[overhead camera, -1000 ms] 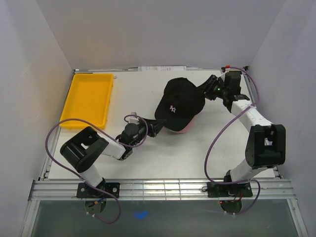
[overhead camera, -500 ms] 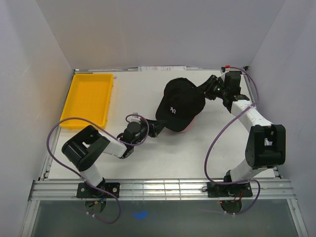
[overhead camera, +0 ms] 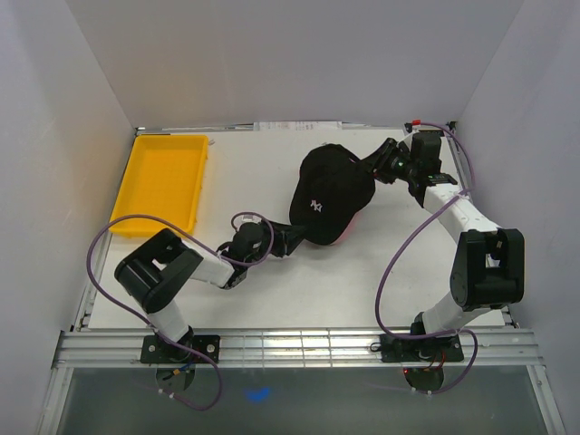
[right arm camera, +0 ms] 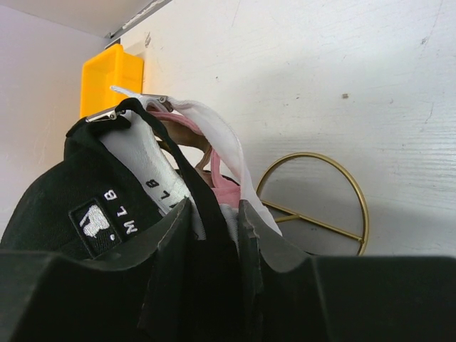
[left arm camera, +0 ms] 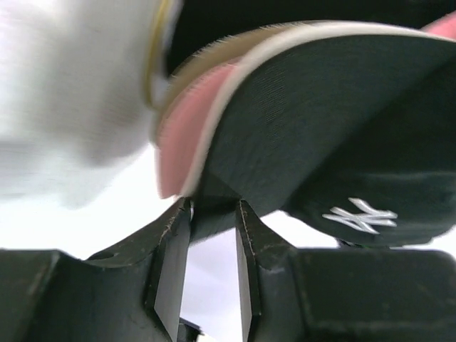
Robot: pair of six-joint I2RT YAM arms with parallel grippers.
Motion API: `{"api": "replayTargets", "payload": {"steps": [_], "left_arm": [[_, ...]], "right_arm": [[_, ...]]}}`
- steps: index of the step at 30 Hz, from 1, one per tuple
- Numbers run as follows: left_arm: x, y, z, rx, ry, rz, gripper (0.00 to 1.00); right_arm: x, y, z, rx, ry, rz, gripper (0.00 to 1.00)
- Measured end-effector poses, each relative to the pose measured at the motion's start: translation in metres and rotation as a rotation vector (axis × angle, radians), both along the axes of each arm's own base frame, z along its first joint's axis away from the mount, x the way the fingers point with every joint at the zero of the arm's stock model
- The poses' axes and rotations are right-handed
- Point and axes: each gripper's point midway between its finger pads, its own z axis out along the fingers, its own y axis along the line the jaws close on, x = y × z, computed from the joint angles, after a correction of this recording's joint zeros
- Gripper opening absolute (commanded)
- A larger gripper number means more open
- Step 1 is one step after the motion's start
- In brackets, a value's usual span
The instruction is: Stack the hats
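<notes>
The black cap (overhead camera: 332, 186) with a white logo lies on top of the stack, over the pink cap (overhead camera: 337, 237), whose brim shows under it. My left gripper (overhead camera: 292, 238) is opening around the black cap's brim tip (left arm camera: 285, 121). In the left wrist view (left arm camera: 214, 206) the pink brim (left arm camera: 182, 135) and a tan edge (left arm camera: 214, 53) lie above it, and the white cap (left arm camera: 71, 100) is blurred at left. My right gripper (overhead camera: 370, 167) is shut on the black cap's back band (right arm camera: 107, 206). The white (right arm camera: 221, 142) and pink (right arm camera: 224, 187) cap backs hang behind it.
The yellow tray (overhead camera: 163, 181) stands at the back left. The gold wire stand (right arm camera: 317, 206) sits under the caps, with its ring base on the table. The white walls close in on three sides.
The black cap has settled lower over the stack. My left gripper has moved a little down with the brim. The right gripper has barely moved.
</notes>
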Motion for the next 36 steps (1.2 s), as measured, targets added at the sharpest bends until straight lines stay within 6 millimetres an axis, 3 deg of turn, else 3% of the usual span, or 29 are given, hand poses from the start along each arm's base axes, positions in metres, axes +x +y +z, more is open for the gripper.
{"api": "replayTargets", "payload": {"steps": [3,6,7,18,24,29,36], "left_arm": [[-0.004,0.003,-0.017,0.054,0.043,-0.005,0.45],[-0.021,0.016,-0.064,0.180,0.161,-0.022,0.48],[-0.024,0.017,-0.068,0.183,0.171,-0.027,0.49],[-0.024,0.019,-0.065,0.210,0.160,-0.053,0.50],[-0.030,0.032,-0.064,0.250,0.160,-0.055,0.50],[-0.033,0.044,-0.061,0.303,0.151,-0.053,0.51],[-0.033,0.058,-0.043,0.351,0.098,-0.047,0.51]], "right_arm": [[0.000,0.000,0.000,-0.001,0.000,-0.002,0.24],[0.000,-0.002,-0.002,-0.004,0.002,-0.009,0.24],[0.000,-0.001,-0.002,-0.003,0.001,-0.008,0.24],[-0.003,-0.003,0.000,-0.003,-0.011,-0.014,0.26],[-0.008,-0.005,0.001,-0.015,0.005,-0.027,0.41],[-0.012,-0.009,-0.004,-0.030,0.044,-0.044,0.59],[-0.018,-0.013,-0.006,-0.041,0.085,-0.058,0.64]]}}
